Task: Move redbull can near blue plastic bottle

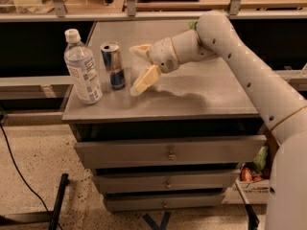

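The redbull can (113, 65) stands upright on the grey cabinet top (192, 95), close to the right of the blue plastic bottle (82, 67). The bottle is clear with a white cap and a blue-and-white label, and it stands near the top's left front corner. My gripper (139, 67) is to the right of the can, a little apart from it, with its tan fingers (145, 79) spread open and empty. The white arm reaches in from the right.
A green snack bag (193, 25) shows partly behind the arm at the back of the top. The cabinet has drawers (168, 151) below. Shelves run behind. A black cable (19, 176) lies on the floor at left.
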